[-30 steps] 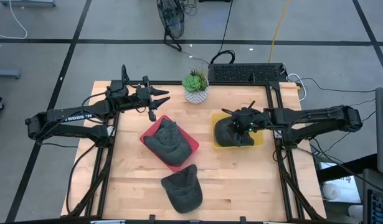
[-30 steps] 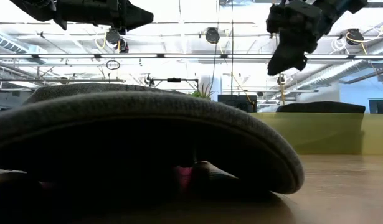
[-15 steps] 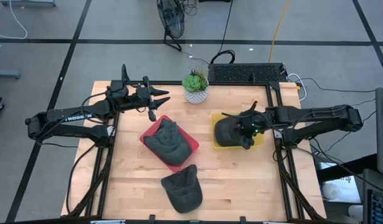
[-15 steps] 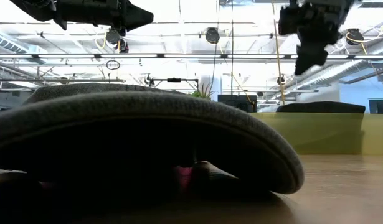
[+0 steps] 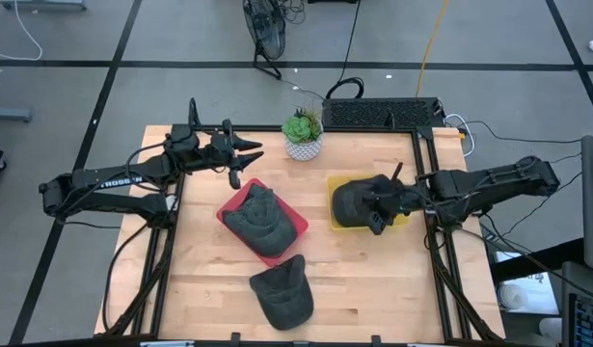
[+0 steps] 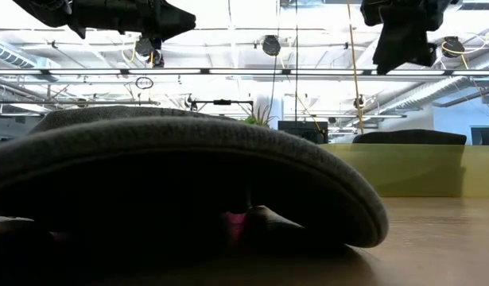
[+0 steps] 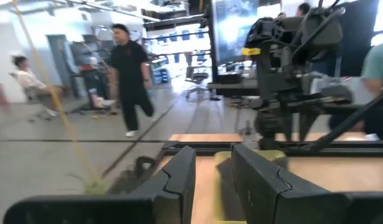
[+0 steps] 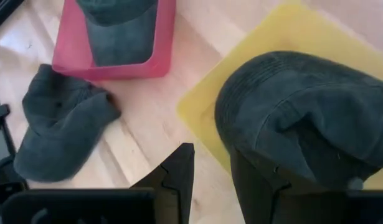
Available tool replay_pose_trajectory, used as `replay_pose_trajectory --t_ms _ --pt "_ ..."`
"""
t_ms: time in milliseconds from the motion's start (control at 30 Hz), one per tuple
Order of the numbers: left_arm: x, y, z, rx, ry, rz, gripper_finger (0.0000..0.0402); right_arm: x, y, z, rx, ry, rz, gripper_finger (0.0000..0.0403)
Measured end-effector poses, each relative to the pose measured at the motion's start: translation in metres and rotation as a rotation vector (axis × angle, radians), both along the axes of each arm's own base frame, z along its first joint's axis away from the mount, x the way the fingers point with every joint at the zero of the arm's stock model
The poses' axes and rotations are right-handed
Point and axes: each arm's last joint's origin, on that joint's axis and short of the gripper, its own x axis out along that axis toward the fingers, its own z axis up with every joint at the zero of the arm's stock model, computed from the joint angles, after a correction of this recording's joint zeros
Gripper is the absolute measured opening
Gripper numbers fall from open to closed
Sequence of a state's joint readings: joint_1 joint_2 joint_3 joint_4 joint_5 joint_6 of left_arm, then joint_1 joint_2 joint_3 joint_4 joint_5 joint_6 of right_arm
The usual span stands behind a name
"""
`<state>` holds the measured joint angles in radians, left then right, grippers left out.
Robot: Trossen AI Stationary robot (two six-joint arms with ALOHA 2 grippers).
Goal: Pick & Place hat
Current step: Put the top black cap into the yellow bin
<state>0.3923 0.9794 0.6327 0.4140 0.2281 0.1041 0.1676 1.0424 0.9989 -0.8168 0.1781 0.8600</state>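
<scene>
Grey tiled floor surrounds my wooden desk (image 5: 363,280), w/ a potted plant (image 5: 302,133) at the far edge near the middle and a black box (image 5: 381,113) just right of it. On the desk I see three dark hats: one hat in the red tray (image 5: 260,221) mid-desk, a loose hat (image 5: 283,290) on bare wood at the near edge just in front of that tray, and a third hat (image 5: 355,201) sitting in the yellow tray (image 5: 400,221) on the right.

My right pincer (image 5: 381,205) hangs over the yellow tray, right above that third hat; in the right wrist view its two fingers (image 8: 177,171) stand a small way apart w/ only desk and tray edge between them, nothing held. From the low cam it's up high, clear of the tray.

My left pincer (image 5: 240,157) waits at the far left of the desk, raised, beyond the red tray (image 5: 240,196). Left wrist view shows its fingers (image 7: 179,178) w/ a narrow gap, also empty, pointing across at the right arm.

Background in that view: a person in black (image 7: 131,79) walking, another seated (image 7: 30,79) farther left. Low cam is mostly blocked by the loose hat's brim.
</scene>
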Motion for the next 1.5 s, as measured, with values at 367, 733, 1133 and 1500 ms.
replay_pose_trajectory --t_ms 367,733,1133,1500 --pt "0.002 -0.005 -0.004 -0.101 0.03 -0.08 0.0108 -0.011 0.005 -0.009 -0.144 0.099 -0.052 0.0093" --pt "0.004 -0.013 -0.007 -0.104 0.061 -0.117 0.0108 -0.017 -0.006 -0.057 -0.079 0.247 0.013 0.0093" --pt "0.004 -0.013 -0.009 -0.107 0.076 -0.091 0.0108 -0.024 -0.015 -0.089 -0.055 0.306 0.007 0.0093" --pt "0.004 -0.013 -0.01 -0.093 0.091 -0.09 0.0108 -0.022 -0.014 -0.105 -0.038 0.247 0.041 0.0093"
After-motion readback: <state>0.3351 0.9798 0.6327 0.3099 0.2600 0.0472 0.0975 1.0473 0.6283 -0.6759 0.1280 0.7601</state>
